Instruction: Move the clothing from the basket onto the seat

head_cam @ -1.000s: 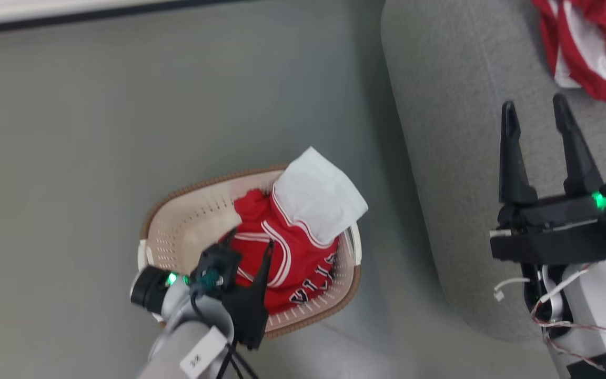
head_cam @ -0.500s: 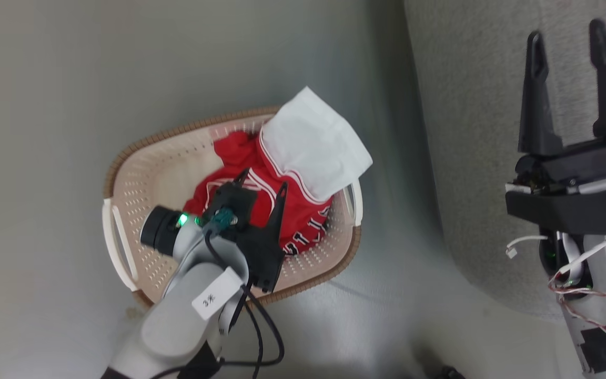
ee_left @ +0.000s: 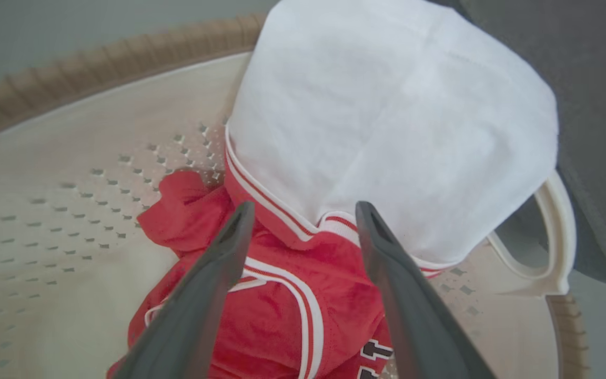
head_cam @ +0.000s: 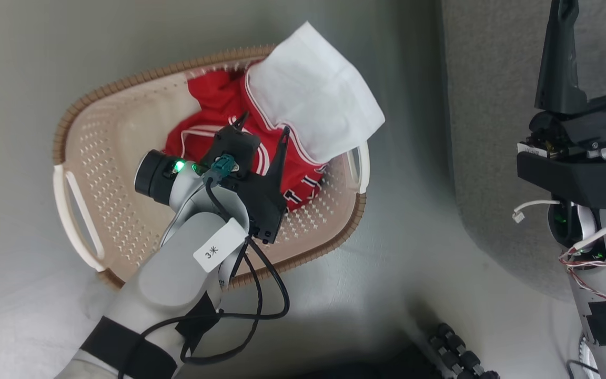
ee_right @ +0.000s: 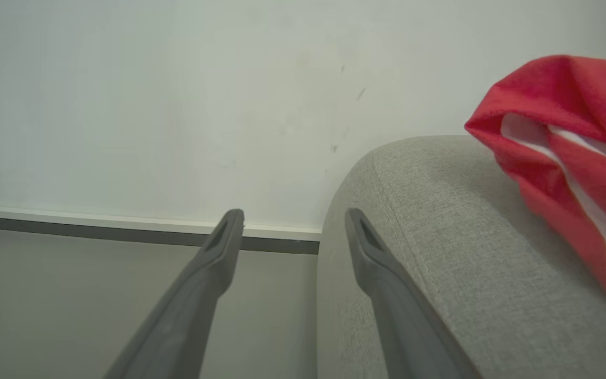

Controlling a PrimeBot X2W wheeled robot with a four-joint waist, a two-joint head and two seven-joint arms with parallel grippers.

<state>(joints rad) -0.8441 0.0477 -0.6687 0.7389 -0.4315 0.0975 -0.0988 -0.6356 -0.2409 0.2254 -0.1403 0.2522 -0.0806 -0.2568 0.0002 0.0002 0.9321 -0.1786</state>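
You have two garments. One jersey sits in the basket. The other lies on the seat, at 2 o'clock in the right wrist view.

There is one basket and one seat. The basket has two handles, one at 8 o'clock and one at 3 o'clock. Its long axis runs almost 9 to 3 in the head view, and the seat stands just beside its 3 o'clock end.

The jersey fills the 3 o'clock half of the basket. Its longest run goes from the dark lettering at 5 o'clock up to the white flap, which lies over the rim at 1 o'clock and points out toward the seat.

Your left gripper is inside the basket over the red cloth, fingers pointing to 12 o'clock in the head view. In its wrist view the left gripper has its fingers spread, with the tips at the striped edge under the flap and nothing pinched between them. You cannot tell whether the tips touch the cloth.

Your right gripper is spread too and holds nothing. One finger is over the floor and the other over the seat's rounded edge, and its fingers point to 12 o'clock in the head view.
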